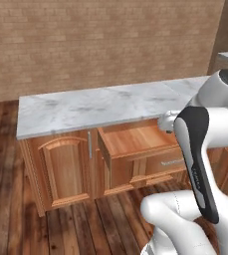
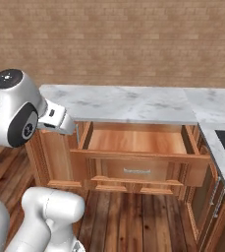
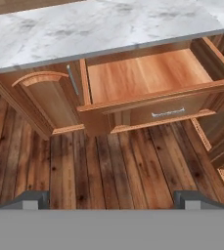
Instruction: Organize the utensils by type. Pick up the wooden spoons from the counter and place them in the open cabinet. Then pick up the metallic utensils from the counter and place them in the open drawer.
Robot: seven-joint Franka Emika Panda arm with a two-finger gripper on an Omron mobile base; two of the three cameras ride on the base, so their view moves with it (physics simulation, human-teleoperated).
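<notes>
The drawer [image 3: 147, 78] is standing pulled out from under the counter [image 3: 99, 29], its long axis running along the counter's front edge and its open end pointing out over the wood floor [image 3: 108, 166]. Its handle [image 3: 168, 113] is lying level across the front. The gripper [image 3: 111, 197] is hanging above the floor, facing the drawer, jaws spread fully wide and holding nothing.

The arm [image 1: 205, 149] is glossy white, built of rounded, bulbous segments. A long black panel with faint pale lettering runs down one link in the left base view. In the right base view a joint cap [image 2: 8, 78] is a dark disc with a small white centre mark, and another dark round face sits below it
</notes>
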